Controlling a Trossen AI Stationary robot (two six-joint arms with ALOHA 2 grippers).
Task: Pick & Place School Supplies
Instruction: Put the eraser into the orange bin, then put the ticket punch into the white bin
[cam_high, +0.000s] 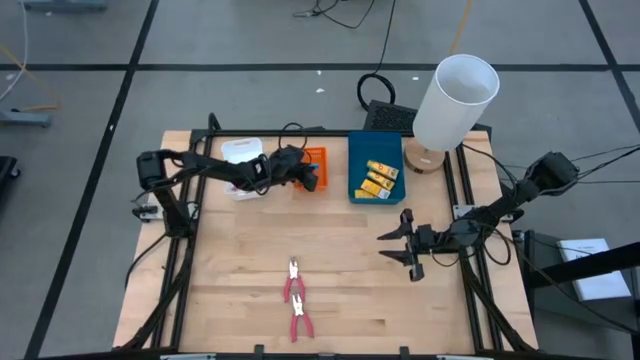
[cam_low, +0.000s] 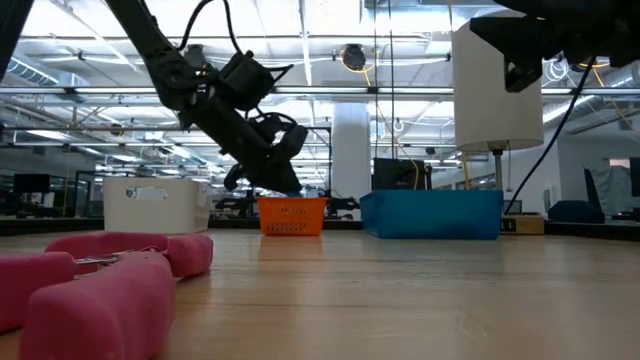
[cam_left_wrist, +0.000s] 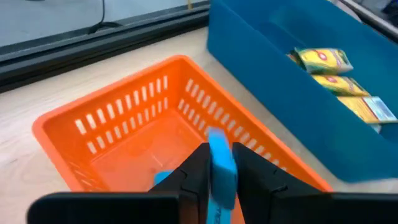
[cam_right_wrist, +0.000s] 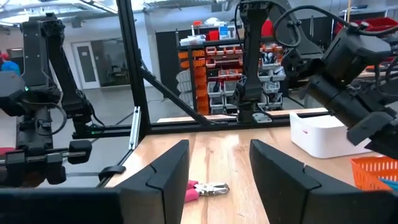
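Observation:
My left gripper (cam_left_wrist: 219, 152) hangs over the orange tray (cam_left_wrist: 134, 102) at the table's far middle (cam_high: 313, 163), shut on a little light-blue piece (cam_left_wrist: 221, 163). A second light-blue piece (cam_left_wrist: 163, 178) lies on the tray's floor. Two pink-handled tools (cam_high: 295, 282) (cam_high: 298, 318) lie flat on the wood near the front edge. Yellow packets (cam_high: 378, 178) lie in the blue tray (cam_high: 356, 160). My right gripper (cam_high: 405, 245) stands open above the table's right half with nothing between its fingers (cam_right_wrist: 217, 168). My left gripper pinches the light-blue piece between its two fingers, one on each flat side (cam_left_wrist: 214, 155). The piece's top end (cam_left_wrist: 217, 134) sticks out past the fingertips. The fingers come slanting down from the table's left. The piece hangs clear above the orange tray's floor.
A white tray (cam_high: 243, 152) stands left of the orange one. A tall white cylinder on a wooden foot (cam_high: 455, 100) stands at the far right corner. Black frame rails (cam_high: 190, 250) run along both table sides. Bare wood lies between the trays and the pink-handled tools.

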